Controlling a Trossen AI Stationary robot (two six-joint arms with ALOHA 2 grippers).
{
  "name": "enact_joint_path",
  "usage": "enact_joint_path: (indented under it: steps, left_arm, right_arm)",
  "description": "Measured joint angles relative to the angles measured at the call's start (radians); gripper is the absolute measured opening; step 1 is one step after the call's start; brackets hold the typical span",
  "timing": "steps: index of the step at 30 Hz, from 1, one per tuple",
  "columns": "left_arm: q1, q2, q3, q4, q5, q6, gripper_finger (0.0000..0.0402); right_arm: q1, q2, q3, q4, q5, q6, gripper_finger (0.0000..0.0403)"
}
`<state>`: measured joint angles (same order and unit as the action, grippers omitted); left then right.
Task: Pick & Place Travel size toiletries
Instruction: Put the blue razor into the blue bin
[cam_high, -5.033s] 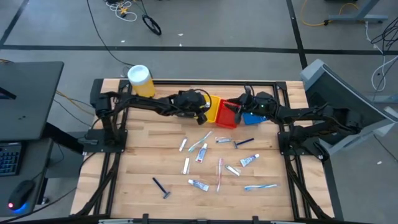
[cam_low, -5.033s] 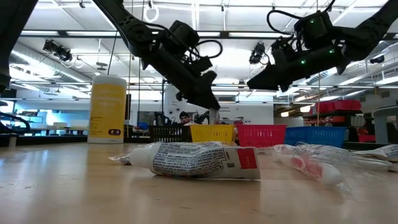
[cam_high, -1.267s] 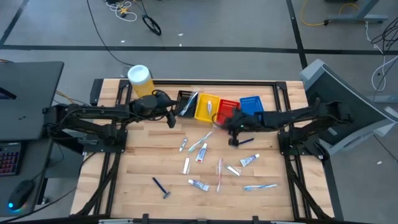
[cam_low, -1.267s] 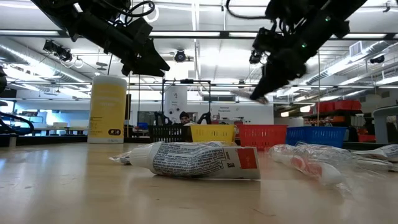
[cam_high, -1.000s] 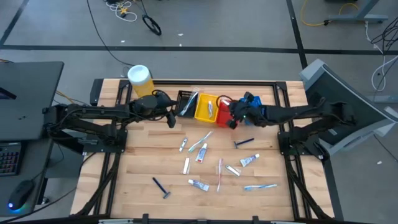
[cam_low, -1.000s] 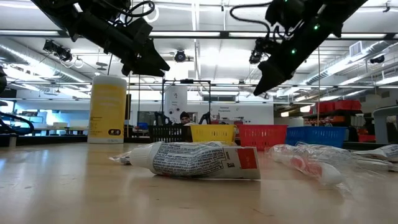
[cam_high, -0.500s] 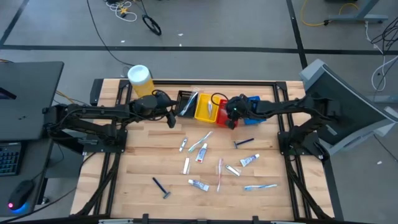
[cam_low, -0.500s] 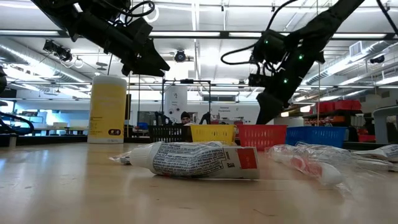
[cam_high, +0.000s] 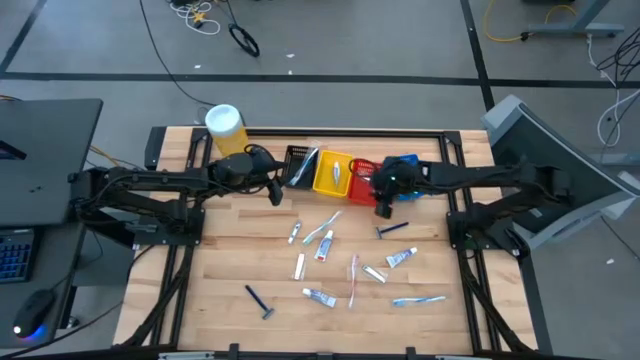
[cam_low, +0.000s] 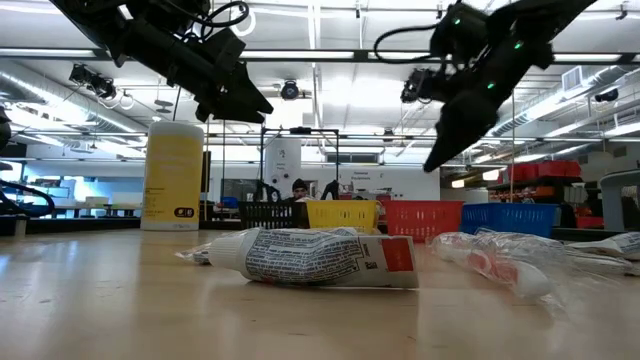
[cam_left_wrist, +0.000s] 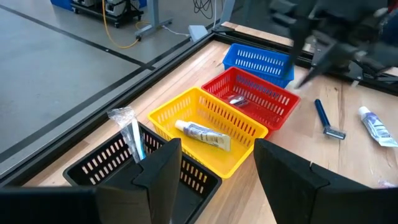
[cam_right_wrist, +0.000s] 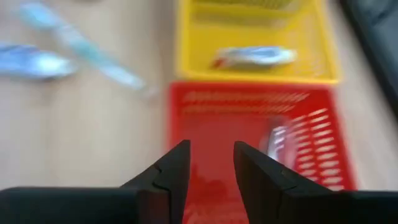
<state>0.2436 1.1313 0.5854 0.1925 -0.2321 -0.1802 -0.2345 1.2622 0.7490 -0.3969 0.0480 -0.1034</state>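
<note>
On the pale wooden bench (cam_high: 230, 270), small white tubes (cam_high: 320, 297), toothbrushes and dark razors lie scattered. The right gripper (cam_high: 383, 205) hovers, fingers apart and empty, beside the red plastic basket (cam_high: 362, 170); the left gripper (cam_high: 273, 193) waits open near the black basket (cam_high: 297, 156).

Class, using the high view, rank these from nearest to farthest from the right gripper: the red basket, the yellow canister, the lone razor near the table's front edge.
1. Red basket: directly beside the right gripper, on its left.
2. Razor: front of the table, left of centre.
3. Yellow canister: far back-left corner.
</note>
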Motion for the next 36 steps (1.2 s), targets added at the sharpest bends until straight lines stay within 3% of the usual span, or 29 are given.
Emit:
enact_joint_path:
  steps: [5,9,18,22,26,36]
  left_arm:
    - [0.0,0.0,0.0,0.0,0.0,0.0,0.0211]
    - [0.0,0.0,0.0,0.001,-0.001,-0.005,0.0211]
    - [0.0,0.0,0.0,0.001,0.0,-0.025,0.0211]
    - [0.0,0.0,0.0,0.002,-0.003,-0.026,0.0211]
    - [0.0,0.0,0.001,0.002,-0.01,-0.026,0.0211]
    - [0.0,0.0,0.001,0.001,-0.011,-0.025,0.0211]
  right_arm:
    - [0.078,-0.109,0.0,-0.302,-0.138,0.02,0.0131]
    - [0.133,-0.123,-0.001,-0.466,-0.157,0.145,0.0131]
    - [0.218,-0.095,-0.15,-0.245,-0.17,0.194,0.0131]
    - [0.239,-0.065,-0.221,-0.136,-0.074,0.191,0.0131]
    - [0.242,-0.035,-0.234,-0.129,-0.019,0.161,0.0131]
    - [0.242,0.093,-0.228,-0.062,-0.023,0.12,0.0131]
